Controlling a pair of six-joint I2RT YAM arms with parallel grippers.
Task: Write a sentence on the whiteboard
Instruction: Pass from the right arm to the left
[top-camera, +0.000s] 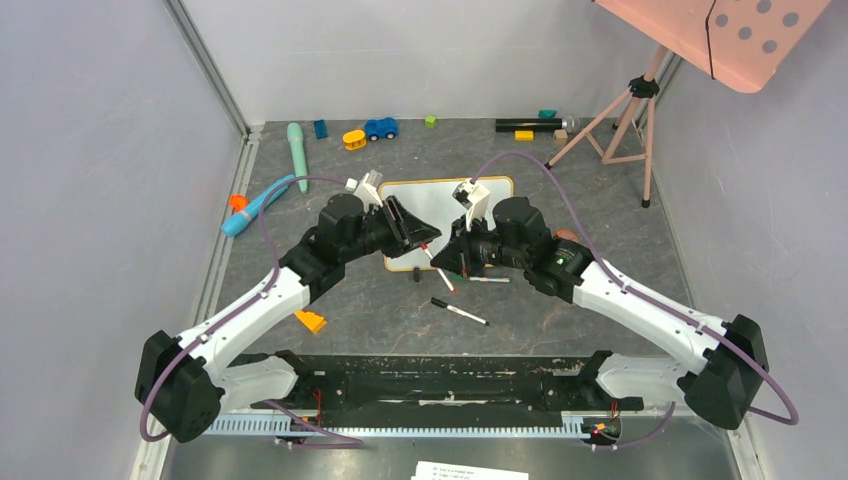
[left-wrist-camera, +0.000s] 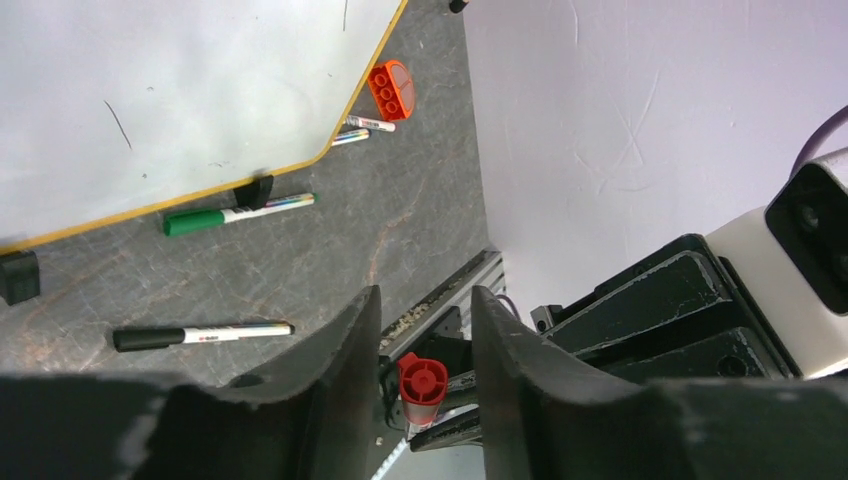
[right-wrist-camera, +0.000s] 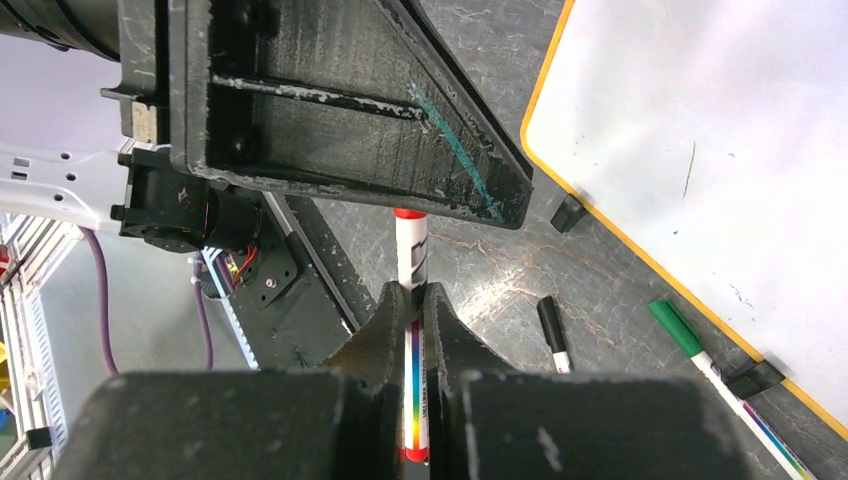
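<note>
The whiteboard (top-camera: 430, 192) lies flat on the grey counter (top-camera: 560, 200), out past the middle, and both arms lean in over its near edge. Its face is white apart from a few thin stray strokes.

The right claw (right-wrist-camera: 415, 300) is clenched on a red-capped marker (right-wrist-camera: 410, 255). The two fingers are pinched against the barrel at its rainbow band, and the capped end pokes out ahead of them. That red cap reaches into the gap of the left claw (left-wrist-camera: 425, 335), whose jaws stand apart on either side of it. They don't seem to touch it, so that claw looks released.

Just off the board's near edge a green pen (left-wrist-camera: 235, 213) lies beside one of the little black feet. A black pen (top-camera: 458, 311) lies a bit closer to the arm bases. An orange toy brick (left-wrist-camera: 390, 88) sits near the board's corner, with another pen just beside it.
</note>
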